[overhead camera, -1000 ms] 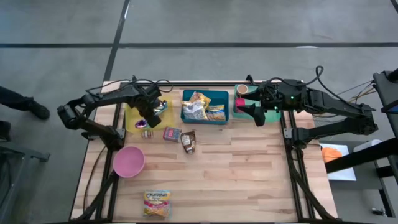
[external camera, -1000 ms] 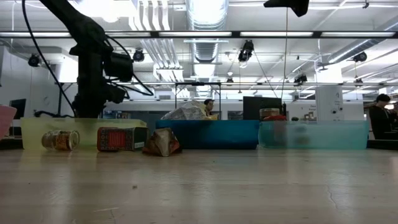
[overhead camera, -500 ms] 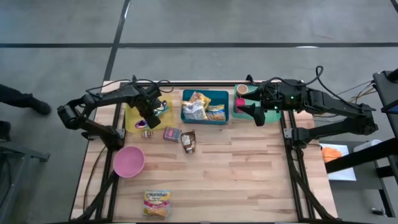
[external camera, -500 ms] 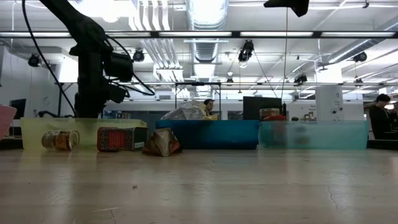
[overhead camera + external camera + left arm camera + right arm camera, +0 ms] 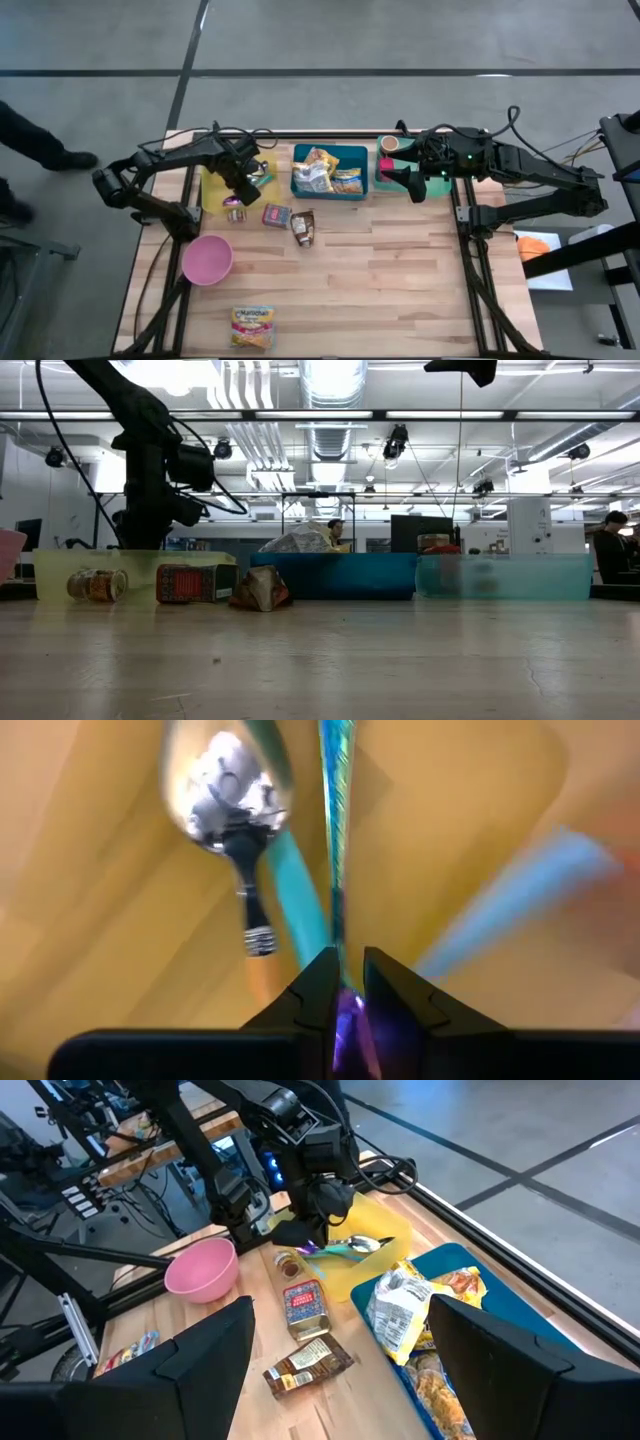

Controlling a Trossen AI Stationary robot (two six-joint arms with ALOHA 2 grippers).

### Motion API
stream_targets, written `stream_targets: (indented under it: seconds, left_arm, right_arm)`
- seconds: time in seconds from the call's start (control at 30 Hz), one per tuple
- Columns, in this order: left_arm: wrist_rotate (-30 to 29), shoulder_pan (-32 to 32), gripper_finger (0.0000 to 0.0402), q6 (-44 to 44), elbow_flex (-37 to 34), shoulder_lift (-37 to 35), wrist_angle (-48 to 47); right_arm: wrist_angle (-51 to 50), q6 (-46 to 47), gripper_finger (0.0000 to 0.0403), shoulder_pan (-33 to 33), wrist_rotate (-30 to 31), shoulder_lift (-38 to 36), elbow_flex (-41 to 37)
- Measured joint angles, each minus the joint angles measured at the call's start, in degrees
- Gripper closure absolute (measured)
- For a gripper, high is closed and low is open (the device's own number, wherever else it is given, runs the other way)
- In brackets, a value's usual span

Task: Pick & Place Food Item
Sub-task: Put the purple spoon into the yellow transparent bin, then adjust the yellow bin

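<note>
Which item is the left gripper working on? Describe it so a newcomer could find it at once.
Start at the yellow tray at the table's back left corner, where the left gripper reaches in. Between its fingers sits a thin, shiny teal-and-purple utensil, seen edge-on. Unlike the metal spoon lying beside it in the tray, it is flat and iridescent.

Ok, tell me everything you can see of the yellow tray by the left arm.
The yellow tray is a shallow, translucent plastic-looking bin at the table's back left, left of the blue bin. It sits flat. Inside lie a metal spoon and teal-handled utensils. The left gripper reaches down into it, its fingers opening around a thin iridescent item. A small jar lies just before it.
</note>
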Motion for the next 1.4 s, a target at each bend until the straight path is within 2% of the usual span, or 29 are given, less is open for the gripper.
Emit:
stream_targets:
  seconds: [0.3, 0.4, 0.63, 0.7, 0.8, 0.9, 1.0, 1.1, 1.2, 1.23, 1.4]
  left_arm:
    - [2.1, 0.0, 0.0327, -1.3, 0.0, 0.0, -0.4]
    - [3.6, 0.0, 0.0291, -1.3, 0.0, 0.0, -0.5]
    - [3.7, 0.0, 0.0178, -2.8, 0.8, 0.0, -1.9]
    - [3.1, 0.0, 0.0163, -2.8, 2.8, 0.0, -3.8]
    - [1.6, -0.2, 0.0161, -2.7, 7.3, -0.1, -7.9]
    - [1.5, -1.3, 0.0178, -1.2, 12.1, -0.3, -11.5]
    - [1.8, -4.5, 0.0215, 0.7, 15.6, -0.4, -15.1]
    - [2.5, -8.4, 0.0284, 2.8, 17.2, -0.4, -18.9]
    - [5.3, -12.0, 0.0372, 3.5, 17.4, -0.4, -21.8]
    - [5.8, -13.1, 0.0385, 2.9, 17.3, -0.4, -22.2]
    - [4.2, -16.6, 0.0397, -3.2, 15.0, -0.4, -24.8]
  right_arm:
    - [0.0, -0.2, 0.0108, 0.0, 0.0, 0.0, 0.0]
    - [0.0, -0.3, 0.0109, 0.0, 0.0, 0.0, 0.0]
    - [0.0, -0.4, 0.0108, 0.0, 0.0, 0.0, 0.0]
    - [0.0, -0.5, 0.0108, 0.0, 0.0, 0.0, 0.0]
    - [0.0, -0.7, 0.0108, 0.0, 0.0, 0.0, 0.0]
    - [0.0, -0.7, 0.0108, 0.0, -0.1, 0.0, 0.0]
    - [-0.1, -0.6, 0.0108, 0.0, -0.3, 0.0, 0.0]
    - [-0.2, -0.6, 0.0108, 0.0, -0.3, 0.0, 0.0]
    - [-0.2, -0.6, 0.0109, 0.0, -0.3, 0.0, 0.0]
    - [-0.2, -0.7, 0.0108, 0.0, -0.3, 0.0, 0.0]
    - [-0.2, -2.0, 0.0108, 0.0, -0.3, 0.0, 0.0]
